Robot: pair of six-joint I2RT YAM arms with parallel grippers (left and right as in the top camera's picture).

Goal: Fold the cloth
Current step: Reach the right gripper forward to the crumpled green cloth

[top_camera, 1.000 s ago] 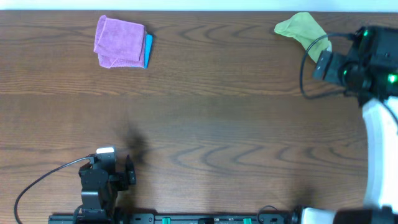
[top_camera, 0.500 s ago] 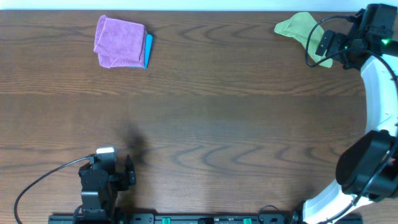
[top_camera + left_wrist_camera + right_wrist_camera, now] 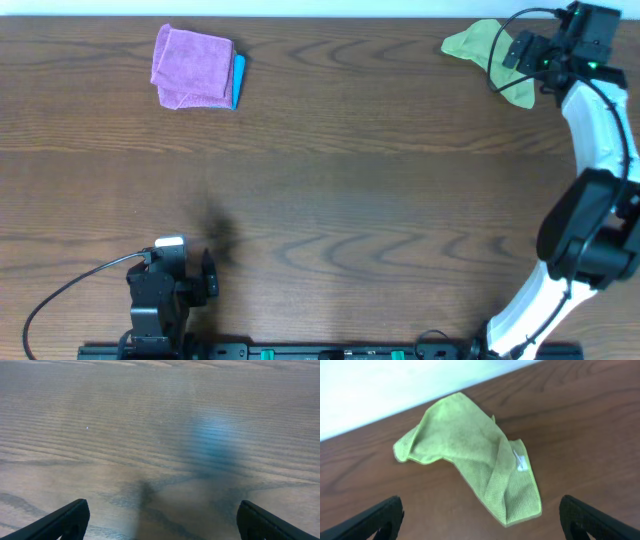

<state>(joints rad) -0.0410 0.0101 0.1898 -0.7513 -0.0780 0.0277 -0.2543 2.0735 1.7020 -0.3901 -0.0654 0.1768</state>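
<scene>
Down at the near left corner, the left gripper (image 3: 161, 524) is waiting over the brown wooden table (image 3: 350, 180). Its two black fingers (image 3: 67, 521) are standing wide apart, and only bare wood is showing between them.

Up at the far left, a folded purple fuzzy cloth (image 3: 192, 67) is lying flat. A blue cloth (image 3: 238, 82) is peeking out along its right side, touching it.

Far over at the right, close to the table's back edge, the soft yellow-green cloth (image 3: 470, 445) is lying loosely spread. It is mostly flat, with a few low folds, and a long flap is folding over itself and trailing toward the near side. A small white tag (image 3: 520, 462) is showing on that flap.

The right gripper (image 3: 480, 519) is hanging just beside the cloth. Its fingers are spread wide apart and gripping nothing; the cloth is lying just ahead of the tips.
</scene>
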